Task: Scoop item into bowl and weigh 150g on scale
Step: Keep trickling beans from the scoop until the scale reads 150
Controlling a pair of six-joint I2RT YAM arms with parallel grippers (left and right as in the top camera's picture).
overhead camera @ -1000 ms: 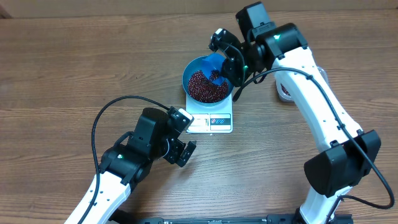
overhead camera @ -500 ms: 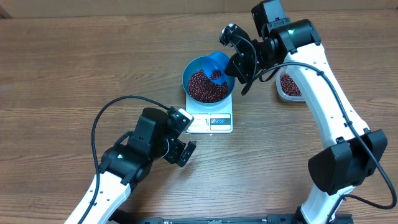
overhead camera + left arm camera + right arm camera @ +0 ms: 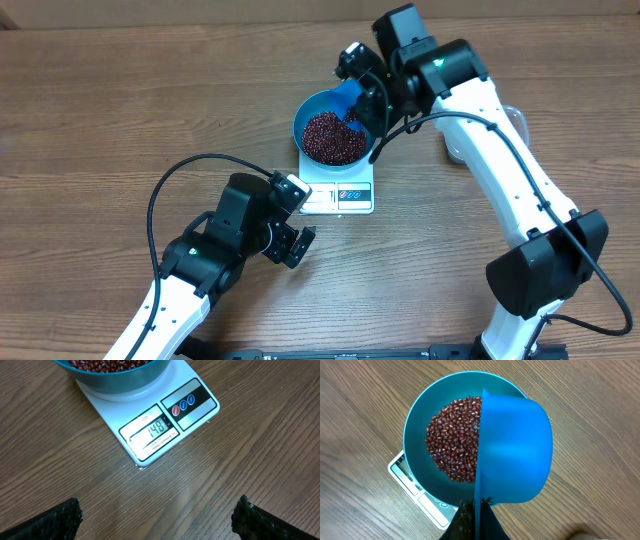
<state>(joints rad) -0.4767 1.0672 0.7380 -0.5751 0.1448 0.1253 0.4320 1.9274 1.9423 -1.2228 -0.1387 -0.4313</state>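
The wooden table (image 3: 120, 100) carries the scale (image 3: 340, 197), which sits near its middle.

The right arm (image 3: 500, 170), white with black joints, reaches in from the scale's right and bends over its far side. The left arm (image 3: 200, 260) lies on the display side of the scale, off its left corner. A black cable (image 3: 165, 185) loops out from it, away from the scale.

A clear tub (image 3: 454, 151) sits to the right of the scale and a little beyond it, mostly hidden under the right arm.

The blue bowl (image 3: 412, 445) stands upright on the scale and covers most of the platform, with only the display end showing. A blue scoop (image 3: 515, 450) hangs over the bowl's far-right rim, above the scale. It is tipped on its side with its mouth turned toward the bowl's middle.

The right gripper (image 3: 475, 512) is clamped together on the scoop's handle, above the far-right side of the scale. The left gripper (image 3: 157, 517) hovers above the bare wood, just off the scale's display end. Its fingers (image 3: 62, 517) are spread wide apart with nothing between them.

The beans (image 3: 452, 445), dark red-brown, lie heaped in the bowl on the scale. From the overhead view a few seem to sit in the scoop's mouth, though that is hard to tell.

The display (image 3: 152, 430), at the scale's near edge, reads 148. Beside it are three small round buttons (image 3: 183, 405), one red and two blue.
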